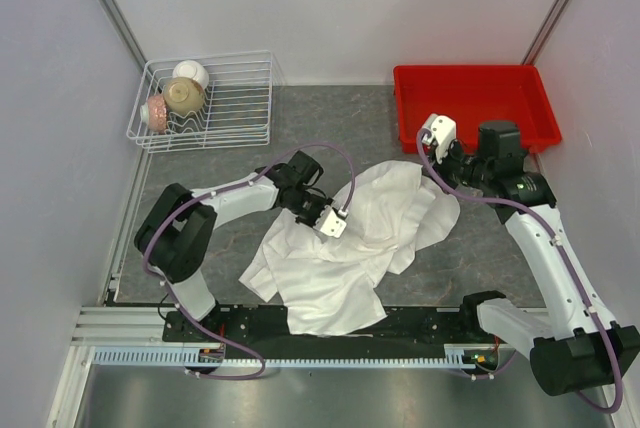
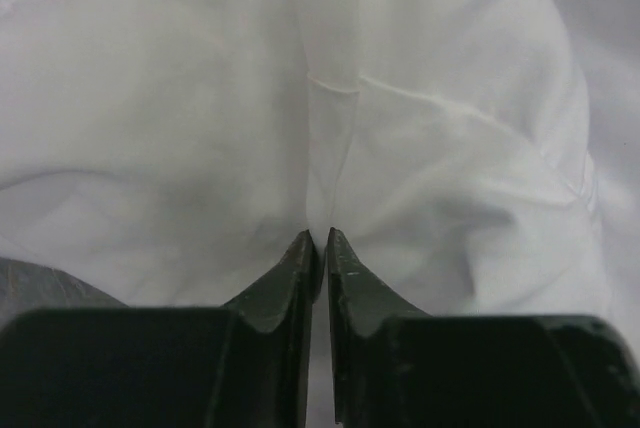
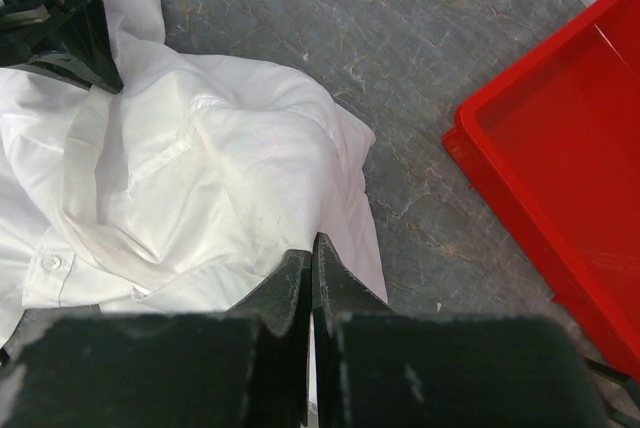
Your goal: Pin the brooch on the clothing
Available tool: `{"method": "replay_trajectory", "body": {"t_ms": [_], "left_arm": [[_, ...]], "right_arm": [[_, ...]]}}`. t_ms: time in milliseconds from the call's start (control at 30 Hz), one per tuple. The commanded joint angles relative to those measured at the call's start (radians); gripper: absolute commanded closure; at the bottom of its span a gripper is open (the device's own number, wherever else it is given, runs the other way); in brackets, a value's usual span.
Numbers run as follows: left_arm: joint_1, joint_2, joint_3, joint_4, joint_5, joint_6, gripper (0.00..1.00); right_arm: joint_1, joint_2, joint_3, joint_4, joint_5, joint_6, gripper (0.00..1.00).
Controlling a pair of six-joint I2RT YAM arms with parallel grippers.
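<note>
2 arms reach over the shirt (image 1: 340, 258) in the top view. It lies crumpled and spread on the grey table (image 1: 330, 118) just ahead of the arm bases. The left gripper (image 1: 338, 230) is down on the middle of the cloth, and the right gripper (image 1: 428, 151) hangs over the shirt's far right edge, close to the red tray (image 1: 475, 98). A wire basket (image 1: 205, 98) holding bowls sits at the far left, well apart from the shirt.

In the left wrist view, white fabric fills the frame. The left gripper's (image 2: 320, 243) fingers are drawn almost together with only a thin slit between them. Their tips touch a raised crease of the shirt (image 2: 430, 148), but whether any cloth is caught I cannot tell.

In the right wrist view, the right gripper's (image 3: 312, 248) fingers are pressed together above the shirt's (image 3: 230, 178) edge, with nothing seen between them. The red tray (image 3: 560, 168) lies to the right on bare table.

The brooch cannot be made out in any view.
</note>
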Motion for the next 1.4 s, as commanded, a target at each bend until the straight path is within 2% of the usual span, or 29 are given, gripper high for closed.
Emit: {"method": "replay_trajectory", "body": {"t_ms": [0,100,133,200,233,300,333,433,500,533,633,733,867,1000,1133,1367], "left_arm": [[-0.005,-0.134,-0.040,0.099,-0.067,-0.104,0.88],[0.015,-0.256,-0.051,0.101,-0.090,-0.244,0.96],[0.047,-0.356,-0.047,0.098,-0.083,-0.340,0.98],[0.090,-0.442,-0.012,0.092,-0.077,-0.457,0.98],[0.145,-0.508,0.005,0.092,-0.080,-0.573,0.98],[0.200,-0.562,0.079,0.087,-0.093,-0.678,0.98],[0.247,-0.599,0.108,0.081,-0.121,-0.776,0.98],[0.295,-0.639,0.221,0.072,-0.212,-0.923,0.98],[0.302,-0.668,0.289,0.072,-0.265,-0.976,0.98],[0.303,-0.677,0.306,0.076,-0.335,-1.017,0.98],[0.302,-0.697,0.392,0.087,-0.513,-1.072,0.98],[0.303,-0.738,0.461,0.083,-0.579,-1.074,0.98],[0.303,-0.841,0.475,0.090,-0.531,-1.071,0.98],[0.303,-0.936,0.490,0.080,-0.486,-1.060,0.98],[0.303,-1.025,0.515,0.037,-0.329,-1.045,0.98],[0.303,-1.018,0.675,-0.075,-0.192,-1.122,0.98]], "right_arm": [[-0.001,-0.013,-0.011,0.046,0.022,0.023,1.00],[-0.003,-0.009,0.012,0.081,0.087,0.047,1.00],[-0.003,-0.005,0.021,0.104,0.106,0.053,1.00],[-0.003,0.002,0.054,0.137,0.166,0.062,1.00],[-0.003,0.007,0.070,0.179,0.185,0.070,1.00],[-0.003,0.031,0.131,0.221,0.235,0.099,1.00],[-0.003,0.044,0.159,0.256,0.248,0.115,1.00],[-0.003,0.099,0.286,0.311,0.271,0.179,1.00],[-0.004,0.132,0.384,0.338,0.266,0.229,1.00],[-0.004,0.142,0.415,0.363,0.254,0.242,1.00],[-0.003,0.182,0.545,0.376,0.217,0.276,1.00],[-0.003,0.191,0.659,0.374,0.183,0.271,1.00],[-0.003,0.139,0.742,0.367,0.128,0.251,1.00],[-0.004,0.047,0.736,0.358,0.095,0.244,1.00],[-0.004,-0.034,0.757,0.315,0.027,0.225,1.00],[-0.035,-0.070,0.933,0.227,-0.067,0.319,1.00]]}}
